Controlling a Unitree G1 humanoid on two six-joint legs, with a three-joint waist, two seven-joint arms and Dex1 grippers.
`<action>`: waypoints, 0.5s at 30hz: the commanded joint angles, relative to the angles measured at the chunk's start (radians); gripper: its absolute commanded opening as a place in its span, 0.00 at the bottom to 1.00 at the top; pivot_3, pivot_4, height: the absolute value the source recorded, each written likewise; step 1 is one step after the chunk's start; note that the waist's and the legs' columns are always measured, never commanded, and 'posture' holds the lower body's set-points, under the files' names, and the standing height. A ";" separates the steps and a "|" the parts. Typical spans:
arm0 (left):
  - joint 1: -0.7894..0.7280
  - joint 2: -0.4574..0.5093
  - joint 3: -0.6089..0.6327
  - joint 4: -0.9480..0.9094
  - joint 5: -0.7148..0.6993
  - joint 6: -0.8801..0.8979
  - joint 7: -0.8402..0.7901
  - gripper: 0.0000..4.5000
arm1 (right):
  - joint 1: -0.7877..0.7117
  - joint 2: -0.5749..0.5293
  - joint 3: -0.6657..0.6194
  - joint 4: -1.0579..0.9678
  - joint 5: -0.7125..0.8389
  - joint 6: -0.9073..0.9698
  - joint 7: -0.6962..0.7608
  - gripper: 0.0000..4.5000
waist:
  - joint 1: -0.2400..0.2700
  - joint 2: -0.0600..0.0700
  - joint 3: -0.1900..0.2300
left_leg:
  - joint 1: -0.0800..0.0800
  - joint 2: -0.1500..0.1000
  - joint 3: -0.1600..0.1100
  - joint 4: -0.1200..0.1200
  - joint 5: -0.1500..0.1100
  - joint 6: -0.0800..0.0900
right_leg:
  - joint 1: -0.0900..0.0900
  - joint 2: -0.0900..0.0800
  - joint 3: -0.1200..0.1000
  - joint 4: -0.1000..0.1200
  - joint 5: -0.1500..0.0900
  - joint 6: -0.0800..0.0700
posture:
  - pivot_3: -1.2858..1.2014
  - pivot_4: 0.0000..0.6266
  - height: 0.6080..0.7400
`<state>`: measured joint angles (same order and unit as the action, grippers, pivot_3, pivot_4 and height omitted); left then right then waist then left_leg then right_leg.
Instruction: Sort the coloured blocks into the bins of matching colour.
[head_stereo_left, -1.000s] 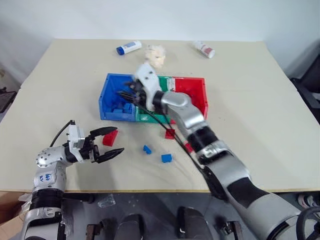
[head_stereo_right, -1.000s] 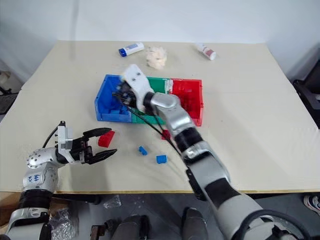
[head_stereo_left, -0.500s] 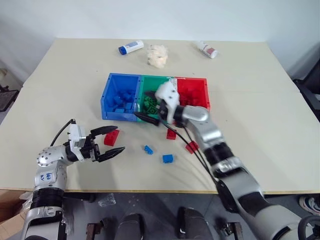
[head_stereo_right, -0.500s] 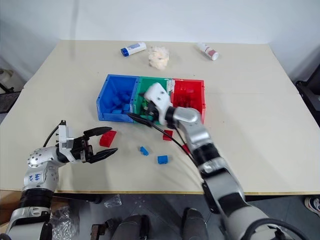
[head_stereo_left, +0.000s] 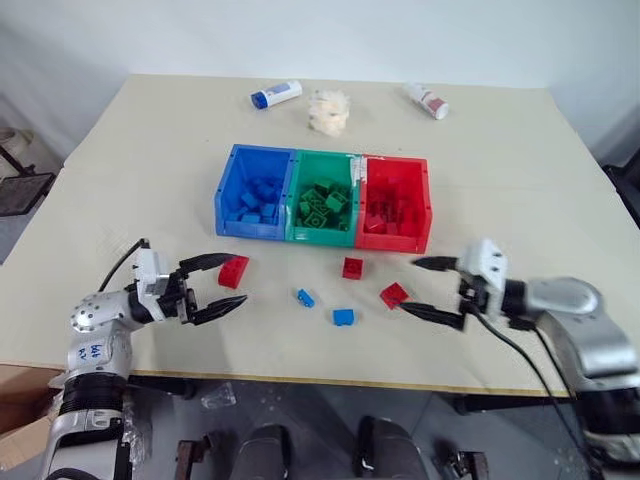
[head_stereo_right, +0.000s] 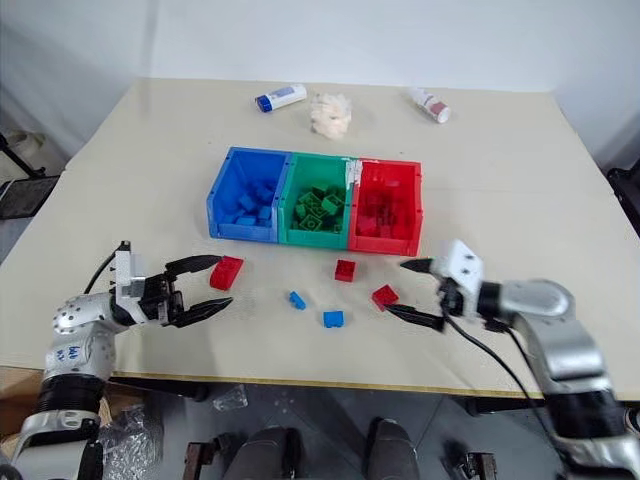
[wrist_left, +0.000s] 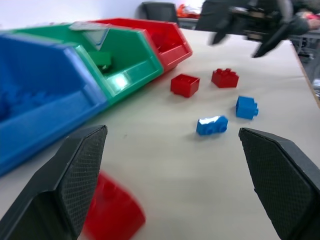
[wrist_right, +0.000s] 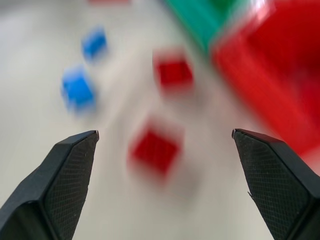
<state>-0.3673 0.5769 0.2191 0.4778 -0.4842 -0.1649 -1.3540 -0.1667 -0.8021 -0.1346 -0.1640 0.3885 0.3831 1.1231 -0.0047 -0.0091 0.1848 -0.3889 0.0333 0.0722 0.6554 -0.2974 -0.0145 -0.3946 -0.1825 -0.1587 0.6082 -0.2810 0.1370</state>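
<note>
Both hands wide open, L hand by red block.

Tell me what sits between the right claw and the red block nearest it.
Nothing visible: the open right claw faces that red block across bare table; the other loose blocks lie further on.

two white bottles, crumpled tissue perhaps, far table edge.
</note>
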 joint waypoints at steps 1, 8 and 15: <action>0.000 0.012 0.009 -0.011 -0.004 -0.012 -0.014 1.00 | 0.063 -0.073 -0.105 -0.082 0.069 0.105 -0.006 0.99 | 0.000 0.000 0.000 | 0.000 0.000 0.000 0.001 0.000 0.000 | 0.000 0.000 0.000 0.000 0.000 0.000 | 0.52 0.24 1.00; 0.000 0.020 0.013 0.002 -0.005 -0.013 -0.032 1.00 | 0.151 -0.103 -0.174 -0.107 0.068 0.085 -0.013 0.99 | 0.002 0.000 0.000 | 0.000 0.001 0.000 0.004 -0.001 0.001 | 0.001 0.000 0.000 0.000 0.001 -0.001 | 0.52 0.24 1.00; -0.011 0.008 0.004 0.000 -0.001 -0.015 -0.027 1.00 | 0.052 -0.014 -0.014 -0.132 0.040 0.086 -0.080 0.99 | 0.002 0.000 0.000 | 0.000 0.001 0.000 0.004 -0.001 0.001 | 0.001 0.000 0.000 0.001 0.002 -0.001 | 0.52 0.24 1.00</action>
<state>-0.3720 0.5832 0.2167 0.4879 -0.4839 -0.1658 -1.3796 -0.1004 -0.8292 -0.1741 -0.2669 0.4264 0.4720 1.0575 -0.0032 -0.0094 0.1849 -0.3887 0.0348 0.0718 0.6596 -0.2983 -0.0133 -0.3933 -0.1821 -0.1588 0.6093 -0.2794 0.1363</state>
